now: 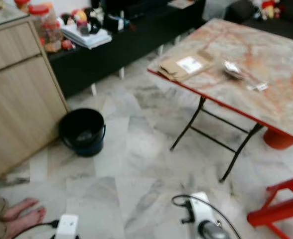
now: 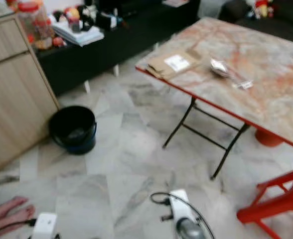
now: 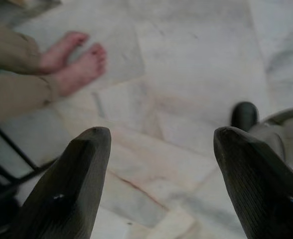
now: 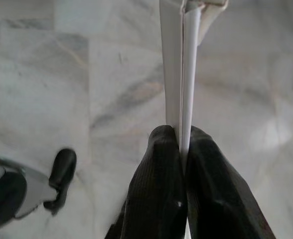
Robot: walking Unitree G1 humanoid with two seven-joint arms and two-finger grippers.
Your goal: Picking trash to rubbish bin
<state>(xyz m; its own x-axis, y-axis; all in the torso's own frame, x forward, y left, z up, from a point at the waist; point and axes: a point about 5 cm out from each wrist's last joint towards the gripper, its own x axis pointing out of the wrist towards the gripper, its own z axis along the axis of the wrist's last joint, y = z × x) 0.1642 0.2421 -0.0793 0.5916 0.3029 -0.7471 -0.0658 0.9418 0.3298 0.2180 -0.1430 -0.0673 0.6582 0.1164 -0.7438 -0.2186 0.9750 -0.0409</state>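
Note:
A black rubbish bin (image 1: 81, 130) stands on the marble floor beside a wooden cabinet. In the right wrist view my right gripper (image 4: 182, 132) is shut on a flat white piece of trash (image 4: 179, 59), which sticks out past the fingertips above the floor. My left gripper (image 3: 159, 134) is open with nothing between its fingers, hanging over the floor. On the folding table (image 1: 286, 99) lie a brown envelope (image 1: 185, 66) and a clear plastic wrapper (image 1: 242, 74). Both arms (image 1: 204, 221) hang low at the near edge of the eye views.
A person's bare feet (image 1: 22, 215) are on the floor at my near left, also seen as feet (image 3: 74, 62) close to the left gripper. A red stool (image 1: 281, 209) stands at the near right. A black low shelf (image 1: 126, 40) with clutter runs along the back.

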